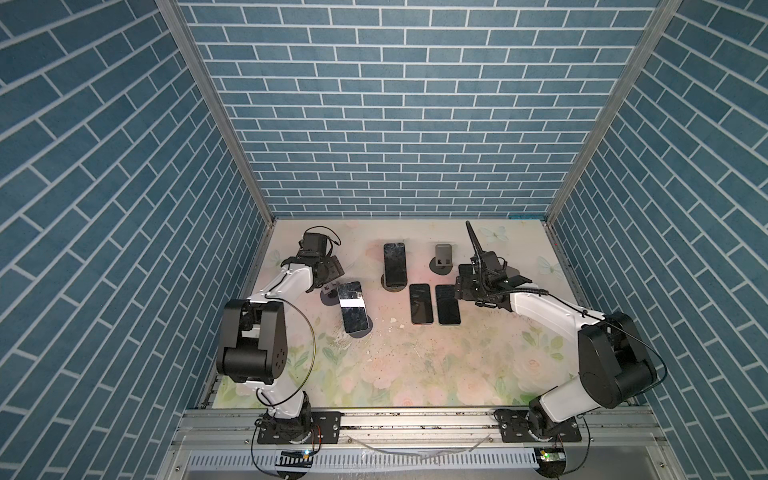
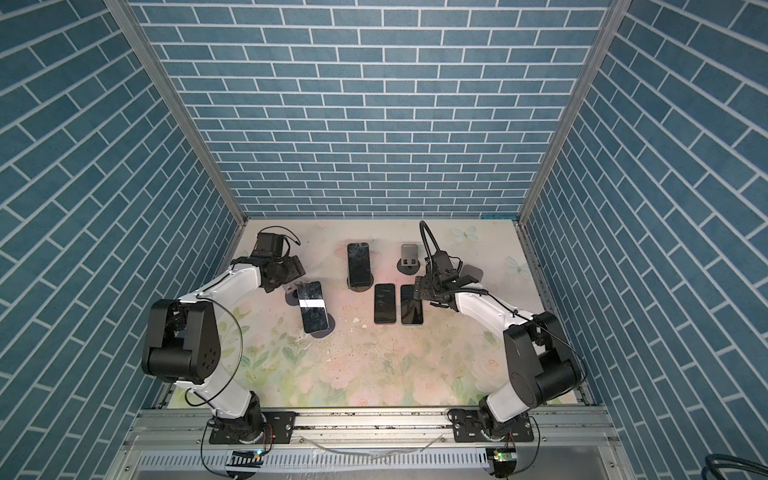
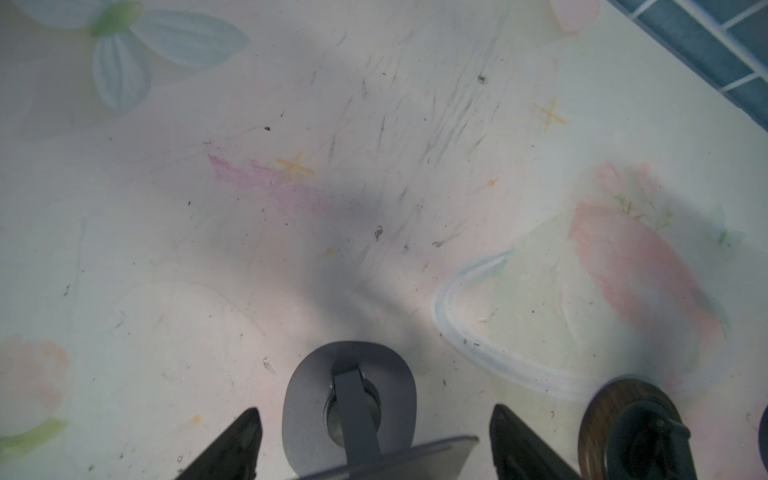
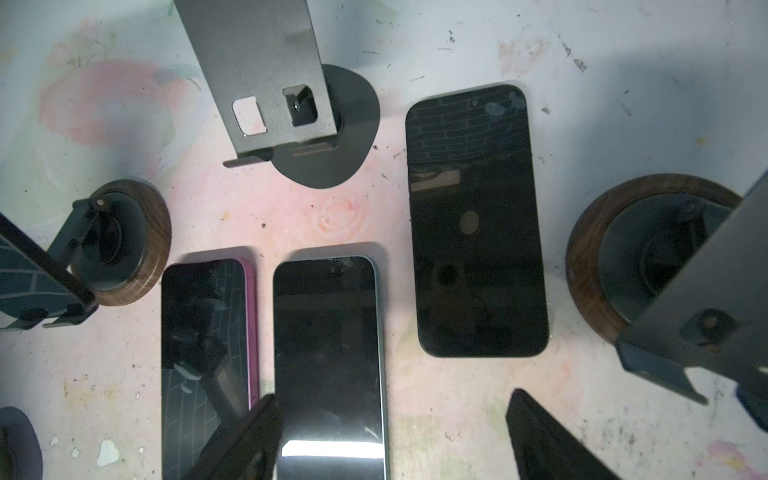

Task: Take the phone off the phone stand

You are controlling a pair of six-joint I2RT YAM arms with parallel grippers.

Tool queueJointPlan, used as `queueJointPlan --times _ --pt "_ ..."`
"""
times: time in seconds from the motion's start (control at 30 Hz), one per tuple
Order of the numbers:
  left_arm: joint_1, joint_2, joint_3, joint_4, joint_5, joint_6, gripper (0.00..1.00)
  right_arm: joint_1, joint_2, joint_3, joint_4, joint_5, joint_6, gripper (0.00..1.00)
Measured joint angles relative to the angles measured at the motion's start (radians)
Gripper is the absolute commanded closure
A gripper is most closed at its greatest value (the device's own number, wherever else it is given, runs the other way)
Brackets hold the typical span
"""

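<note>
Spread wide, the left tool [image 3: 374,411] hangs toward the far-left corner of the bench [image 1: 415,374] and grips nothing. In the left wrist view its two dark fingers [image 3: 237,444] stand on either side of an empty grey stand. The stand's upper edge lies between them with a clear gap to each. Under that edge the arm of the grey stand [image 3: 307,399] rises from its oval base. In both top views the phone, its screen cracked and glaring, lies tilted on another stand beside this one, left of the bench's middle. As far as can be seen it is still on the stand. A dark round base [image 1: 360,333] shows from under its near end.

The right tool [image 4: 392,397] is likewise wide apart and empty, hovering over the right half of the bench. Beneath it a teal-edged phone [image 4: 328,353] and a purple-cased phone [image 4: 208,353] lie flat, just beside each other. A black phone [image 4: 478,220] lies flat nearer the right edge. Toward the far edge stands a bare stand [image 4: 270,83] with nothing on it. A wood-based stand [image 4: 120,249] near the bench's middle carries the centre phone [image 1: 394,264], tilted. Another wooden base [image 4: 644,266] sits near the right edge.
</note>
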Motion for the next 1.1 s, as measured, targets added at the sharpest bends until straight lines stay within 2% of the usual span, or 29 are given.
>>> queueJointPlan --times 0.07,0.13,0.47,0.77,1.1 --pt "0.000 -0.004 0.000 -0.003 0.000 0.000 0.07 0.000 0.000 0.000 0.000 -0.002 0.000 0.14" --pt "0.000 -0.010 -0.003 -0.005 0.000 0.001 0.00 0.000 0.000 0.000 0.000 -0.005 0.000 0.14" --pt "0.000 -0.114 -0.016 -0.033 -0.032 0.002 0.00 0.000 0.000 0.000 0.000 -0.019 0.000 0.14" --pt "0.000 -0.378 -0.124 -0.034 -0.062 0.004 0.00 0.000 0.000 0.000 0.000 -0.030 0.001 0.14" --pt "-0.002 -0.658 -0.264 -0.041 0.028 0.009 0.00 0.033 0.011 0.025 -0.006 -0.031 0.018 0.14"
